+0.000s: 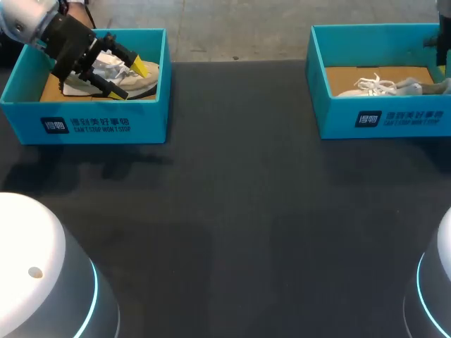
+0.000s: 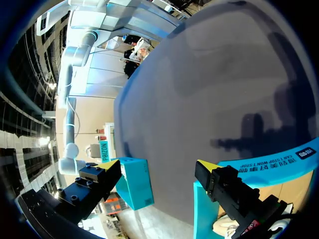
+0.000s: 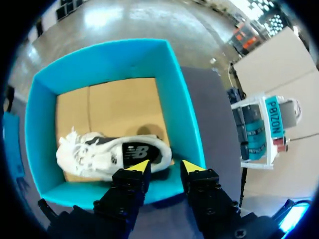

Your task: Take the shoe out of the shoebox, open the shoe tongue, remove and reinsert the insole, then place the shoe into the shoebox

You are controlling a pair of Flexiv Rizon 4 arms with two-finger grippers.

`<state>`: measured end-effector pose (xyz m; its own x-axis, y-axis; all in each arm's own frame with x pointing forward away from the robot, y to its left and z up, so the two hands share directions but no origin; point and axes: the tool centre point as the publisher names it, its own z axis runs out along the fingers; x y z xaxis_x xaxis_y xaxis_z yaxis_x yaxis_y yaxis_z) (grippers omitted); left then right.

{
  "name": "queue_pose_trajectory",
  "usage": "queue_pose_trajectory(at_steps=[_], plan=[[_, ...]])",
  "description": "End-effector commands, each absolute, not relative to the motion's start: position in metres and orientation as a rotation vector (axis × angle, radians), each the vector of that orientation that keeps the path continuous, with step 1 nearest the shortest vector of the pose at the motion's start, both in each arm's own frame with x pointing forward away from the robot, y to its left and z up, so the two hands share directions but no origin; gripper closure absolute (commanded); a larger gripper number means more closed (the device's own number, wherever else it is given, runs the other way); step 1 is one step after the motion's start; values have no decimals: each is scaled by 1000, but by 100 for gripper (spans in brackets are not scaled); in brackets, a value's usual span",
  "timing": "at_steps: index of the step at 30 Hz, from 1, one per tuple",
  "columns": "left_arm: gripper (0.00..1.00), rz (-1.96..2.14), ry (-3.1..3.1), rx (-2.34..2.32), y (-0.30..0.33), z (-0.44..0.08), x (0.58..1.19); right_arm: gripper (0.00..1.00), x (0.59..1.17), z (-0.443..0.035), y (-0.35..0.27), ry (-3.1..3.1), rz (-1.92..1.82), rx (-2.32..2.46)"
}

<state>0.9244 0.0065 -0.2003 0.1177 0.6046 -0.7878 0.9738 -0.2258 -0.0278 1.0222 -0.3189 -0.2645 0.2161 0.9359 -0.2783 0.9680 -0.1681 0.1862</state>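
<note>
Judging from the left shoe point(image 1: 146, 81) lying in the left box point(image 1: 106, 120) under wide-spread left fingers point(image 1: 141, 67), and the right shoe point(image 3: 124, 152) lying in the right box point(image 3: 184, 114) below slightly parted, empty right fingers point(image 3: 138, 168), no step was done yet.

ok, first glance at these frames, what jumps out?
The teal left shoebox and right shoebox stand at the far corners of the dark table, each with a pale shoe inside. The left gripper is above the left shoebox, open; the right gripper hangs open over a wall of the right shoebox, the right shoe just ahead.
</note>
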Motion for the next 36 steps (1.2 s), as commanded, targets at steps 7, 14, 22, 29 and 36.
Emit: queue_pose_trajectory(at_steps=[7,14,22,29,36], plan=[[0,-945,1526,1894,6,-200,923,60,973,-223,-288,1924,-72,2038],[0,-945,1526,1894,6,-200,923,58,939,-209,-270,2013,-33,1970],[0,-945,1526,1894,6,-200,923,55,885,-209,-256,2115,-29,1908],[0,-945,1526,1894,6,-200,923,53,834,-207,-232,2238,0,1801],[0,-945,1526,1894,6,-200,923,24,790,-211,-222,2310,68,1717]])
